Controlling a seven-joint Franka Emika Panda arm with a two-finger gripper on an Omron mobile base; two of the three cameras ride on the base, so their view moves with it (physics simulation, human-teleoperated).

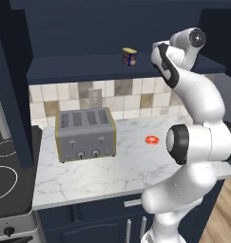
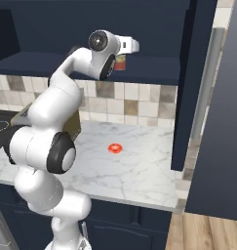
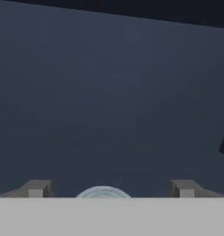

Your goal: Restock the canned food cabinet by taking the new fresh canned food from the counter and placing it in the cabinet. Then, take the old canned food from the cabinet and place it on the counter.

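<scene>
So fingers (image 3: 110,189) spread wide, new can (image 3: 103,191) sitting free between them on the cabinet (image 1: 88,66) shelf, old blue can (image 1: 129,57) beside it not yet moved to the worktop (image 1: 131,166).

No readable text, brand, number or sign can be made out anywhere. A red-orange patch is seen on the dark blue can (image 1: 129,57), standing on the cabinet (image 1: 79,66) ledge, but no lettering is legible.

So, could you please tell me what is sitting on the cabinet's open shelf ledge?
On the cabinet ledge stands the dark blue can with a yellow top. In the right base view a red-and-yellow can shows partly behind the arm; the rest is covered. The open hand brackets a grey can top.
</scene>
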